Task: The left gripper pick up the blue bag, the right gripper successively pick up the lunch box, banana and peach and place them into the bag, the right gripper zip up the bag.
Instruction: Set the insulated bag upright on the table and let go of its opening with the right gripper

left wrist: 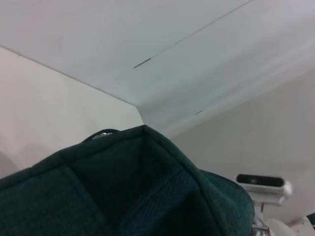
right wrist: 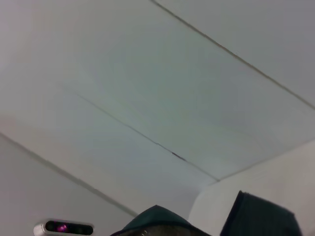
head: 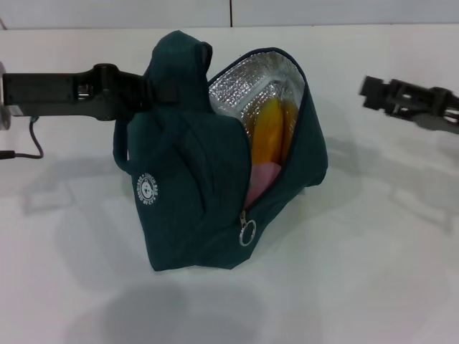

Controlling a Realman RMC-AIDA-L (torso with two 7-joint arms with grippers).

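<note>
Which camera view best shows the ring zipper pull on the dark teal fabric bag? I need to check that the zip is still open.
The head view: the silver ring zipper pull hangs at the low end of the open zip on the dark teal fabric bag. Both wrist views catch only bag fabric, never the pull.

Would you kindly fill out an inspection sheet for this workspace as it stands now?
Surface: white table, bare around the bag.
Job's things: blue bag upright, mouth open, zipper ring low; banana and peach inside; lunch box not visible.
Clutter: nothing seen.
Grippers: left gripper at the bag's top, gripping its fabric; right gripper apart from the bag, holding nothing.
Cables: black cable under the left arm.
Surroundings: pale wall panels behind.
</note>
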